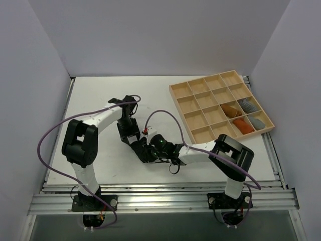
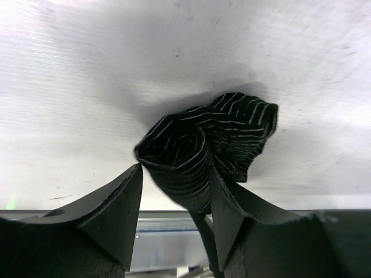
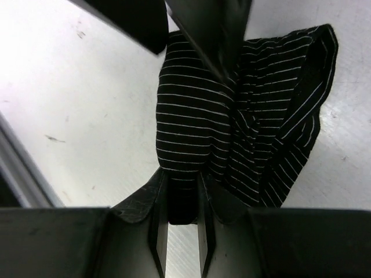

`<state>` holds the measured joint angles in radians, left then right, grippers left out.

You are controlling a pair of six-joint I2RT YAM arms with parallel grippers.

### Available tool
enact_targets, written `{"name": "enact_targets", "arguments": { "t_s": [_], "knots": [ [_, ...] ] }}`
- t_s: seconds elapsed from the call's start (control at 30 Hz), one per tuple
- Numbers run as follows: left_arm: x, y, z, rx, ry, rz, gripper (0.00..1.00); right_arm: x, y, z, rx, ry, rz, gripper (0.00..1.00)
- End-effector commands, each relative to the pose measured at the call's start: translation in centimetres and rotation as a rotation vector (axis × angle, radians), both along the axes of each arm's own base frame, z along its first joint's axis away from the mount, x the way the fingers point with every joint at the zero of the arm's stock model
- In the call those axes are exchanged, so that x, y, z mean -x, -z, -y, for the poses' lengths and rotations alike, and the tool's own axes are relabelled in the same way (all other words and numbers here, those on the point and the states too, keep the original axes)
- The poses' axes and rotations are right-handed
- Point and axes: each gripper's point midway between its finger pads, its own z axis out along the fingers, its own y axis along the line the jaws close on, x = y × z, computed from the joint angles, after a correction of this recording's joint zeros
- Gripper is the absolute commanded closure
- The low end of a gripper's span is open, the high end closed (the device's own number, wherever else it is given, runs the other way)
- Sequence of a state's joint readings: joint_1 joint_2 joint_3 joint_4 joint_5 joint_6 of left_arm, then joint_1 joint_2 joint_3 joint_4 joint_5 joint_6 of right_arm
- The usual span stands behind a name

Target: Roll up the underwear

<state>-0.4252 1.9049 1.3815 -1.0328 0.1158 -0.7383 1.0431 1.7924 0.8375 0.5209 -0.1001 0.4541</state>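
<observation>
Meeting just near of the middle of the white table (image 1: 100,100), both arms close in on the underwear (image 1: 146,153), a dark bundle hard to separate from their black fingers. A wooden tray (image 1: 180,90) with orange and grey cloth rolls (image 1: 244,125) sits far right. From the left wrist, the left gripper (image 2: 175,191) stands spread around the rolled pinstriped fabric, with a gap on one side. From the right wrist, the right gripper (image 3: 181,194) pinches the roll's near end.

Underwear (image 3: 197,116) on table (image 1: 100,95), left pincer (image 2: 175,174) at its left, right pincer (image 3: 182,176) at its right, tray (image 1: 193,104) back right
</observation>
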Motion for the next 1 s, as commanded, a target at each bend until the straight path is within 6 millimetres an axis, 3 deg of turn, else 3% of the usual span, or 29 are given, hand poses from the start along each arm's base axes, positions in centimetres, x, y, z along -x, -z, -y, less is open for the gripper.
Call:
{"name": "enact_targets", "arguments": {
  "t_s": [0.0,0.23,0.43,0.87,0.97],
  "knots": [
    [-1.4,-3.5,-1.3,-0.024,-0.008,0.112,0.43,4.9,7.1,4.6,0.125,-0.019,-0.289,1.00],
    [-0.5,-4.0,-2.3,-0.022,-0.041,0.205,0.42,5.0,8.4,4.9,0.033,0.004,-0.438,1.00],
    [-0.5,-4.2,-0.7,0.077,-0.025,0.278,0.40,5.2,9.0,4.7,-0.015,0.015,-0.529,1.00],
    [1.5,1.0,0.2,0.032,-0.019,0.228,0.38,5.2,8.6,3.6,-0.091,0.031,-0.602,1.00],
    [1.3,1.7,-0.6,-0.021,-0.032,0.232,0.50,5.2,8.3,3.4,-0.099,0.033,-0.608,1.00]
  ]
}}
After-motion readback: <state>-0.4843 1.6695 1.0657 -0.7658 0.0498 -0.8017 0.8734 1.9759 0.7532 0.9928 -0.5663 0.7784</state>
